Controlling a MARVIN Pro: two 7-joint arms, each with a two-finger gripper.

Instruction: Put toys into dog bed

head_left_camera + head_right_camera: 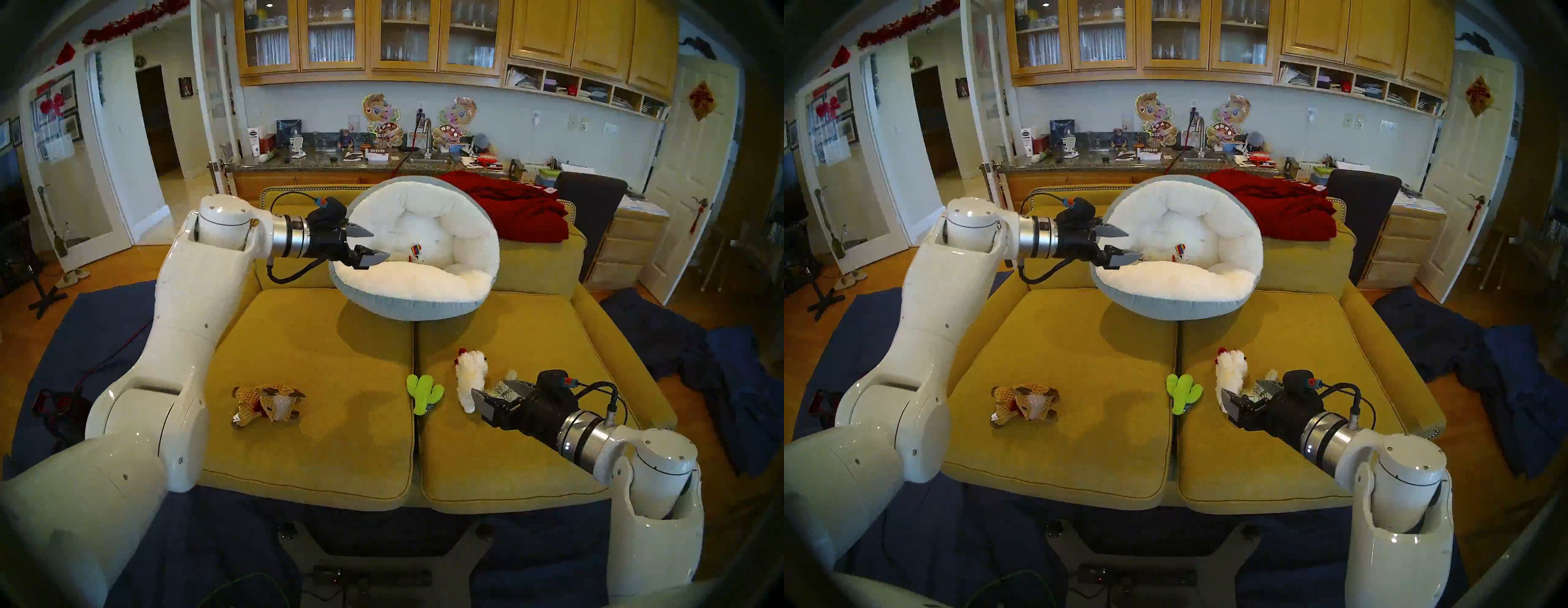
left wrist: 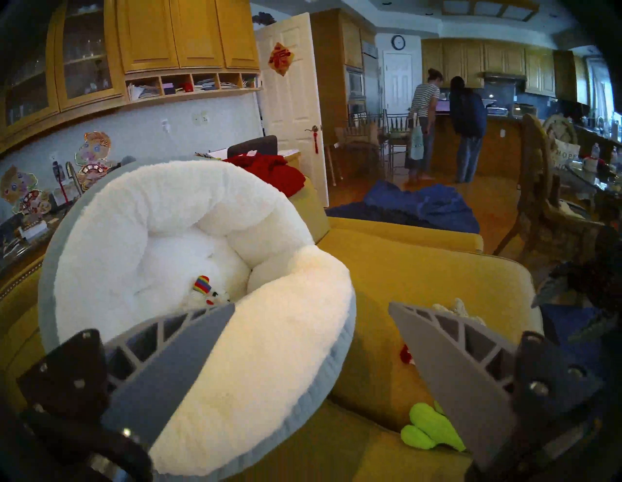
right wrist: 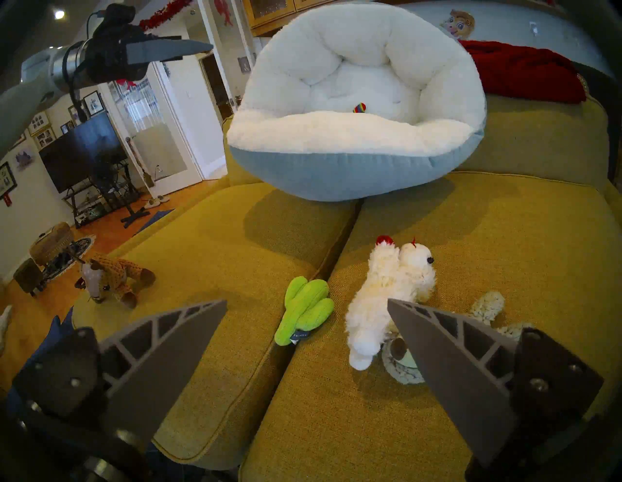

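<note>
The round dog bed [image 1: 424, 282] leans tilted against the sofa back, white inside, grey-blue outside. A small white-and-rainbow toy [image 1: 415, 251] lies in it. My left gripper [image 1: 379, 244] hangs open at the bed's left rim, holding nothing. On the seat lie a brown reindeer [image 1: 269, 403], a lime-green cactus [image 1: 424, 392] on the cushion seam, and a fluffy white animal [image 1: 469, 375]. Right beside the white animal, my right gripper [image 1: 494, 392] stands open and empty, over a shaggy grey-beige toy [image 3: 488, 303] that it mostly hides.
A red blanket [image 1: 517, 208] is draped over the sofa back to the right of the bed. Behind it stands a dark chair [image 1: 589, 212]. Blue cloths [image 1: 729, 382] cover the floor around the mustard sofa [image 1: 318, 361]. Two people [image 2: 447, 128] stand far off in the kitchen.
</note>
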